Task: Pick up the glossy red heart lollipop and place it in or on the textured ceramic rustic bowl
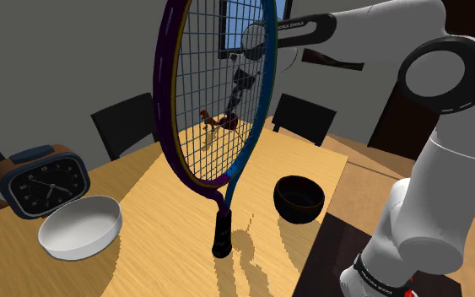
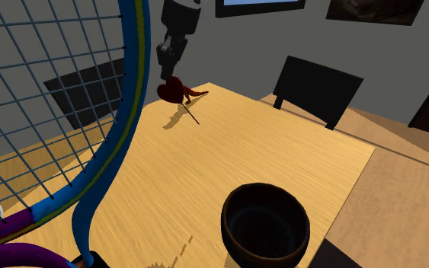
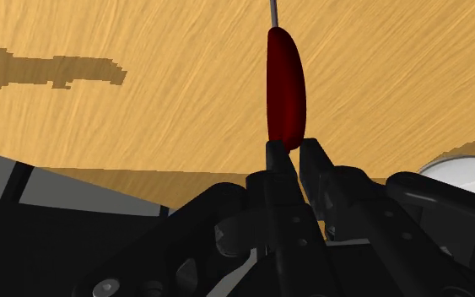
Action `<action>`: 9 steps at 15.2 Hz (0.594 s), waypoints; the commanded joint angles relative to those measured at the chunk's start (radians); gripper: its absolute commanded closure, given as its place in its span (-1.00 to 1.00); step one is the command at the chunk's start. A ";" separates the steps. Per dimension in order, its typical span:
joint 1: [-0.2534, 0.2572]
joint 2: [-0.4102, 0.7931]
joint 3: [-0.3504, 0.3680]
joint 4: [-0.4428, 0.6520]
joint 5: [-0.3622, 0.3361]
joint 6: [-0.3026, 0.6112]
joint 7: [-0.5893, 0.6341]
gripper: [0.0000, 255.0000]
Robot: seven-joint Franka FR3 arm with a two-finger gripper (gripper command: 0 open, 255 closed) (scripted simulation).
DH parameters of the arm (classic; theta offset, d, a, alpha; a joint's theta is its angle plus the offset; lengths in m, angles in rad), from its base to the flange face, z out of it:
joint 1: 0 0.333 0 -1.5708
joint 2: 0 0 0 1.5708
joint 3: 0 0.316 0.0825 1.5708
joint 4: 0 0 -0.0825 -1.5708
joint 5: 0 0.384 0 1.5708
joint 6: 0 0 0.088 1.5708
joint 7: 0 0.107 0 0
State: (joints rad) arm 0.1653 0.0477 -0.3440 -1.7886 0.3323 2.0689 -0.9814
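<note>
- Gripper [image 3: 294,145]: narrow, clamped on the lollipop [image 3: 285,84] head's lower edge.
- Lollipop: judged light, rigid, glossy-slick, brittle; grip head flats, not the thin stick [image 3: 272,12].

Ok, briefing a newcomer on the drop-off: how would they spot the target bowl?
Start at the light wooden table. A blue and purple racket stands on it, and the deep dark brown round bowl sits to the shoulder view's right of its handle. The white shallow bowl across the handle is the wrong one.
</note>
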 commanded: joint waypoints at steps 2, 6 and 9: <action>0.000 -0.004 -0.001 0.035 -0.008 -0.037 0.013 1.00; -0.002 -0.003 -0.002 0.089 -0.014 -0.089 0.028 1.00; 0.003 -0.087 -0.001 0.020 -0.047 -0.095 0.043 1.00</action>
State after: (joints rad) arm 0.1641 -0.0031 -0.3471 -1.7344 0.2996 1.9716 -0.9471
